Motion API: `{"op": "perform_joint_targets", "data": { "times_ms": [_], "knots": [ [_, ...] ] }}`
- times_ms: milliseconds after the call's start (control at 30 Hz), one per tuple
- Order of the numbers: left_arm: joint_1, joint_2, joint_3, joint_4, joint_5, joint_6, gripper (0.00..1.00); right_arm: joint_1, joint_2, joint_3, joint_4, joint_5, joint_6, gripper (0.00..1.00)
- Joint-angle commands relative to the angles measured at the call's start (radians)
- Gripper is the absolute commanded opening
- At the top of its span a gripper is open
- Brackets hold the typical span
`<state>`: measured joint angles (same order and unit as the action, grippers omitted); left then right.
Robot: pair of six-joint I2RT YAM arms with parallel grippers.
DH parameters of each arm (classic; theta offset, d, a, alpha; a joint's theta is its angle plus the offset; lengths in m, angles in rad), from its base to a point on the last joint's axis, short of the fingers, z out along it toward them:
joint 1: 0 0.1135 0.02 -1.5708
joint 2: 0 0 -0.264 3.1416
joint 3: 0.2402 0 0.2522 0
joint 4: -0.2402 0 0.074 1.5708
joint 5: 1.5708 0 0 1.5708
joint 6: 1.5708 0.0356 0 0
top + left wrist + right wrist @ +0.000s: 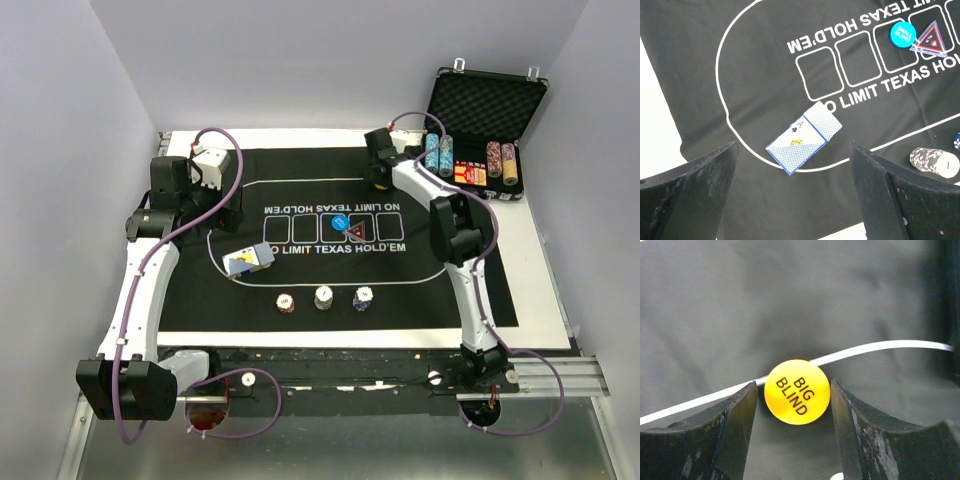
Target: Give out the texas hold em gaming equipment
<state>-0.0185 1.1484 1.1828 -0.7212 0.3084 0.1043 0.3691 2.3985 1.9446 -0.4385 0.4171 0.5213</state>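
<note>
On the black felt mat [300,170], the left gripper [792,146] hangs released over the deck box [248,261] at left, three chip stacks [324,297] line the near side, and at the far side the right gripper [794,385] flanks the yellow button disc [797,392], not yet gripping it.

Even diffuse overhead light, soft shadows only. Top view sharp, slight edge bend. Right wrist: mat [790,300] washed grey, soft; yellow disc [797,391] crisp, bright. Left wrist: print [875,85] sharp, left gripper fingers [695,200] blurry.
</note>
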Motion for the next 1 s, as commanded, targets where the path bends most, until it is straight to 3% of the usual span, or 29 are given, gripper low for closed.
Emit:
{"op": "perform_joint_targets", "data": {
  "times_ms": [0, 133, 333, 433, 500, 567, 767, 967],
  "knots": [
    [0.006, 0.001, 0.021, 0.002, 0.018, -0.011, 0.99, 0.051, 0.149, 0.187, -0.081, -0.093, 0.016, 0.67],
    [0.008, 0.001, 0.018, 0.003, 0.006, -0.011, 0.99, 0.053, 0.221, 0.324, -0.089, -0.152, 0.026, 0.65],
    [0.008, 0.005, 0.015, 0.006, -0.002, -0.011, 0.99, 0.068, 0.257, 0.385, -0.022, -0.299, -0.004, 0.68],
    [0.008, 0.004, 0.011, 0.009, -0.006, -0.014, 0.99, 0.079, 0.245, 0.372, 0.009, -0.382, -0.044, 0.77],
    [0.008, -0.001, 0.005, 0.012, -0.009, -0.015, 0.99, 0.091, 0.219, 0.343, 0.023, -0.379, -0.076, 0.9],
    [0.009, -0.003, 0.003, 0.014, -0.012, -0.015, 0.99, 0.099, 0.173, 0.298, 0.043, -0.348, -0.096, 0.99],
    [0.009, -0.027, -0.015, 0.005, -0.017, 0.001, 0.99, 0.106, -0.114, -0.066, 0.22, -0.172, -0.109, 1.0],
    [0.038, -0.049, -0.026, -0.011, -0.011, 0.012, 0.99, 0.169, -0.301, -0.332, 0.25, -0.124, -0.139, 1.0]
  ]
}}
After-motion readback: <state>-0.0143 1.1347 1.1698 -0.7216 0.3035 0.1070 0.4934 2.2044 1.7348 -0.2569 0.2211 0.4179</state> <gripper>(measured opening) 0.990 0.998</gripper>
